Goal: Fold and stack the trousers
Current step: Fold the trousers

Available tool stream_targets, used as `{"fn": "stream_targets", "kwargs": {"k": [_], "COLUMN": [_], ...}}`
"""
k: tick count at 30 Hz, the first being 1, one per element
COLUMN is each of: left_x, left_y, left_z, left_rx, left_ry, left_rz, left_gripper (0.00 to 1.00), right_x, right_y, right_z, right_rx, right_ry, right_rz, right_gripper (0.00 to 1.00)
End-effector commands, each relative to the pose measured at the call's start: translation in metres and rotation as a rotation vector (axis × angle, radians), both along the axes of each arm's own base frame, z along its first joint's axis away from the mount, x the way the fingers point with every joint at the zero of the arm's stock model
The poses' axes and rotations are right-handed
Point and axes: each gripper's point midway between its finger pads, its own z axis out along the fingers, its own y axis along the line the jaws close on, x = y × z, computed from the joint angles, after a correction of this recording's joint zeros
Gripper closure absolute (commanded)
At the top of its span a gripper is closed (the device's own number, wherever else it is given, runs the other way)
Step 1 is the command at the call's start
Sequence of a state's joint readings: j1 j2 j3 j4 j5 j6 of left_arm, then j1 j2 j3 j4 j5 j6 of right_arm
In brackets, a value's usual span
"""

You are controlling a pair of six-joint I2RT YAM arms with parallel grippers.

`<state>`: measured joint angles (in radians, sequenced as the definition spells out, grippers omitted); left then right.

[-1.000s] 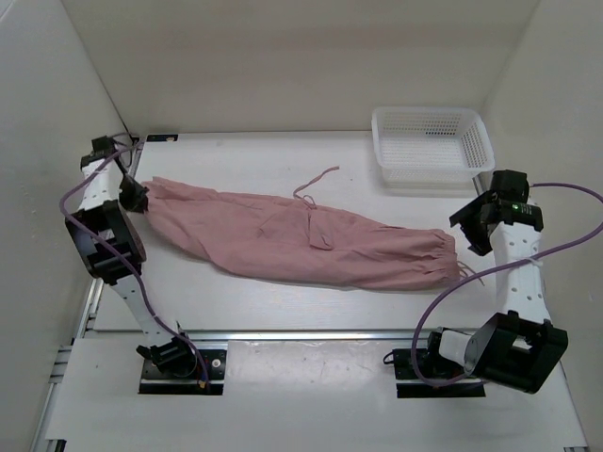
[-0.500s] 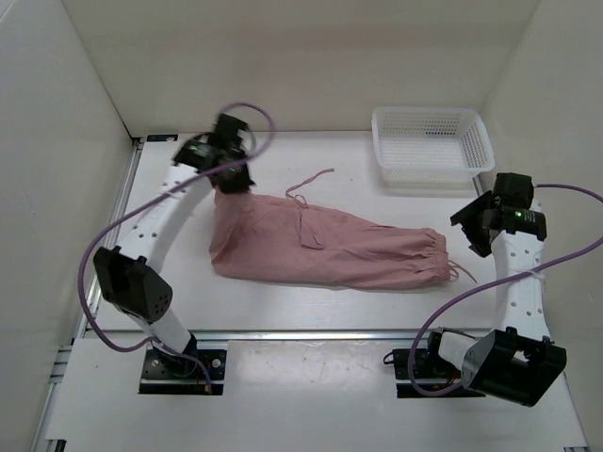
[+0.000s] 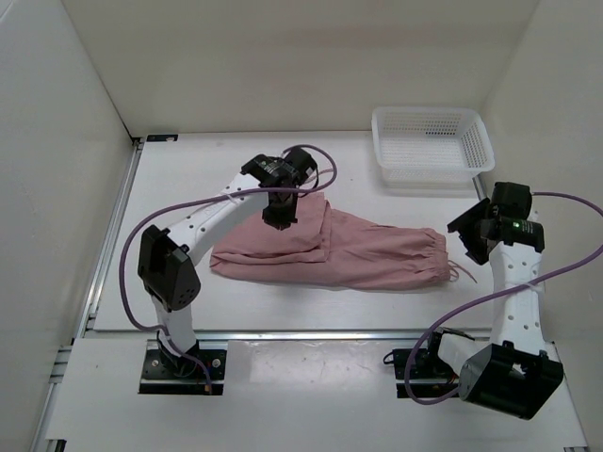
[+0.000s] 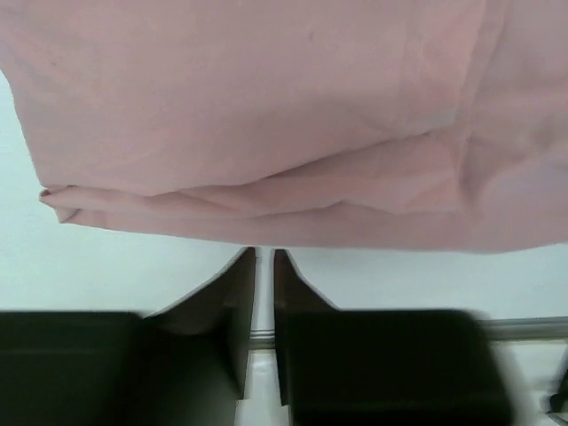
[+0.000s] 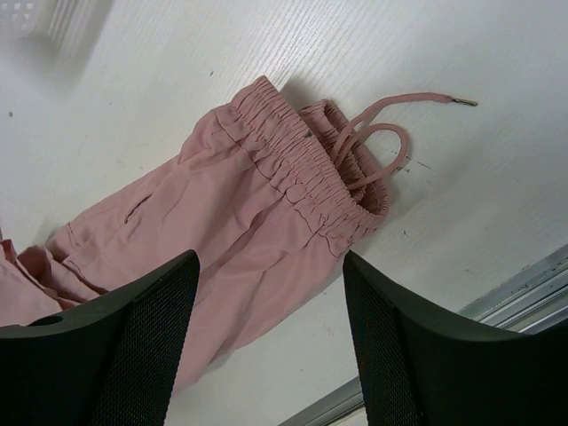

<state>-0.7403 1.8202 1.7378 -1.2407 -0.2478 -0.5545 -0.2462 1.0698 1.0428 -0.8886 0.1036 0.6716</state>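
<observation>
The dusty-pink trousers (image 3: 377, 254) lie on the white table, folded over, with the leg ends laid back on the middle part. The gathered waistband (image 5: 311, 173) and its drawstring cords (image 5: 382, 133) are at the right end. My left gripper (image 3: 281, 215) hangs over the folded layer. In the left wrist view its jaws (image 4: 264, 253) stand a narrow slit apart with nothing between them, and the trousers (image 4: 266, 115) lie just beyond the tips. My right gripper (image 3: 476, 231) hovers wide open above the waistband end, holding nothing (image 5: 271, 256).
A white mesh basket (image 3: 431, 143) stands at the back right of the table. A metal rail (image 3: 301, 332) runs along the near edge in front of both arm bases. White walls close in the left, right and back sides.
My left arm swung from the far left to the middle, carrying the leg ends over the trousers and folding them. Its jaws are now nearly shut, and the fabric is out of them. The right arm barely moved.
</observation>
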Motion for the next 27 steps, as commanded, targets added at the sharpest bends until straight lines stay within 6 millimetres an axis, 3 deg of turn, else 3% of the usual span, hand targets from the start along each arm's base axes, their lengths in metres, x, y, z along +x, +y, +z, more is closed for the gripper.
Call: {"fn": "stream_targets", "kwargs": {"k": [1, 2, 3, 4, 5, 6, 7, 10, 11, 13, 14, 17, 20, 27], "left_x": [0.022, 0.026, 0.027, 0.028, 0.03, 0.032, 0.03, 0.041, 0.043, 0.05, 0.049, 0.046, 0.052, 0.054], "left_y": [-0.015, -0.024, -0.031, -0.045, -0.055, -0.062, -0.069, -0.088, -0.09, -0.094, -0.095, -0.109, -0.11, -0.108], "left_z": [0.024, 0.014, 0.011, 0.013, 0.001, -0.003, -0.006, -0.015, -0.03, -0.036, -0.049, -0.059, -0.07, -0.101], "left_rx": [-0.038, -0.044, -0.063, -0.114, -0.127, -0.143, -0.167, -0.184, -0.161, -0.149, -0.139, -0.15, -0.109, -0.041], "left_ry": [-0.084, -0.06, -0.042, -0.02, 0.008, 0.02, 0.048, 0.047, 0.074, 0.072, 0.102, 0.11, 0.087, 0.107], "left_rz": [-0.02, -0.027, -0.036, -0.055, -0.065, -0.072, -0.084, -0.098, -0.096, -0.092, -0.093, -0.116, -0.089, -0.074], "left_gripper": [0.85, 0.86, 0.77, 0.62, 0.35, 0.24, 0.19, 0.15, 0.15, 0.15, 0.15, 0.06, 0.01, 0.05], "right_x": [0.0, -0.001, -0.003, -0.003, -0.004, -0.005, -0.005, -0.006, -0.006, -0.005, -0.005, -0.005, -0.004, -0.002], "right_y": [0.002, 0.002, 0.002, 0.002, 0.002, 0.002, 0.002, 0.005, 0.005, 0.007, 0.007, 0.009, 0.008, 0.009], "right_z": [0.007, 0.009, 0.006, 0.006, 0.002, 0.004, 0.004, 0.001, 0.001, 0.001, 0.001, -0.001, -0.003, -0.004], "right_rx": [-0.013, -0.02, -0.018, -0.018, -0.016, -0.018, -0.018, -0.007, -0.007, 0.001, 0.001, 0.01, 0.007, 0.015], "right_ry": [-0.029, -0.036, -0.028, -0.028, -0.019, -0.028, -0.028, -0.021, -0.021, -0.023, -0.023, -0.015, -0.003, -0.005], "right_rz": [0.024, 0.031, 0.031, 0.031, 0.032, 0.031, 0.031, 0.038, 0.038, 0.044, 0.044, 0.059, 0.068, 0.073], "right_gripper": [0.29, 0.29, 0.29, 0.29, 0.29, 0.29, 0.29, 0.29, 0.29, 0.29, 0.29, 0.29, 0.29, 0.28]}}
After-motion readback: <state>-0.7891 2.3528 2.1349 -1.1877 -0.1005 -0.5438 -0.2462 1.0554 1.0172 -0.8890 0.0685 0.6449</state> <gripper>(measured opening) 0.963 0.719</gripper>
